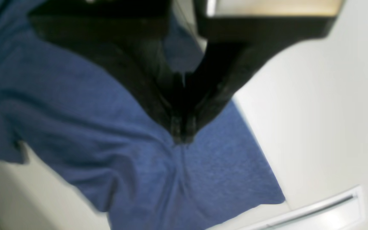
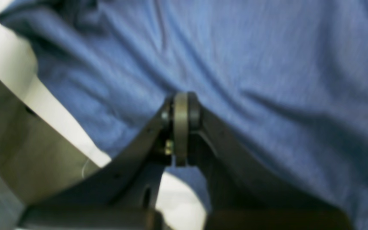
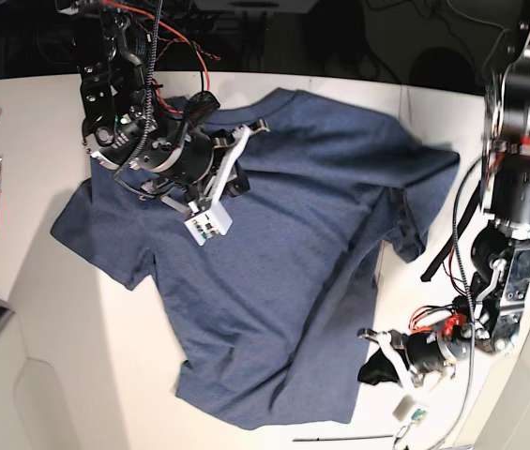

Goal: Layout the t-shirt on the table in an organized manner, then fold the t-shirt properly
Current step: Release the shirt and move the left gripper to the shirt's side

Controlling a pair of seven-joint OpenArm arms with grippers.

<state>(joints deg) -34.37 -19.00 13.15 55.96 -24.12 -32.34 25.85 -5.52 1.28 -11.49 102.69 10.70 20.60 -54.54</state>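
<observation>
White worktop (image 3: 49,375) carries the t-shirt (image 3: 274,281), its long axis running upper left to lower right of the base frame. Upper left, the right pincer (image 2: 181,105) hovers shut above the fabric near the collar; lower right, the left pincer (image 1: 181,134) hovers shut near the hem corner.

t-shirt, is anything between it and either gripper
Nothing visible. The left gripper is shut above the t-shirt near its lower edge, no fabric at the tips. The right gripper is shut well above the cloth near the collar end. The table beside the shirt holds only tools far off at the edge.
</observation>
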